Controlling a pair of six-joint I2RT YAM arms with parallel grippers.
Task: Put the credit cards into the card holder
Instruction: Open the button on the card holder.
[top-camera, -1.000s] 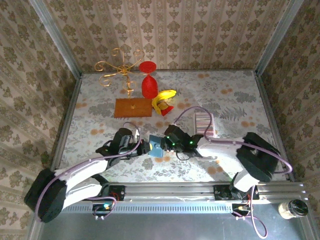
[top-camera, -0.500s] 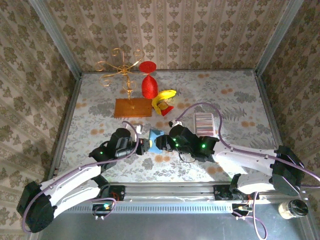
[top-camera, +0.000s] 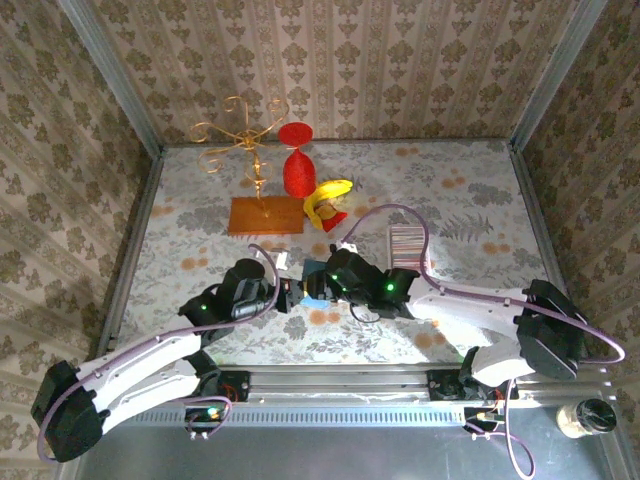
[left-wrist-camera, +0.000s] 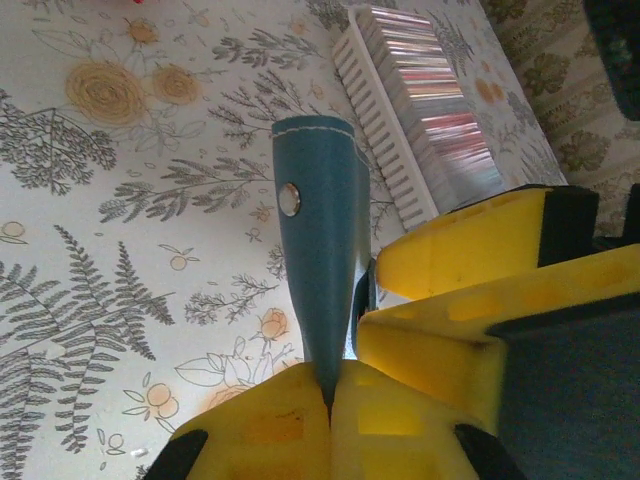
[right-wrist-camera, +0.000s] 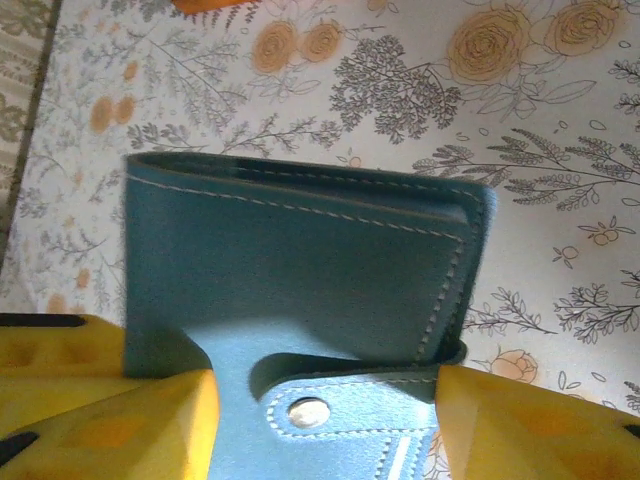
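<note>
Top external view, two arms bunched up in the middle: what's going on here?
Both arms meet mid-table at a teal-blue pouch. The left hand is clamped shut on one edge of the pouch. The right hand straddles its snap flap, and whether it actually grips is unclear. The pouch is the card holder, held by the left hand.

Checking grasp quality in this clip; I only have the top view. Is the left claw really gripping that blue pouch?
Observer: Yes. The left wrist view shows the left claw shut on one edge of the pouch, which is seen edge-on.
Operator: Is the pouch closed?
Observer: Yes. The right wrist view shows its flap fastened, snap closed, lying between the fingers of the right claw.
</note>
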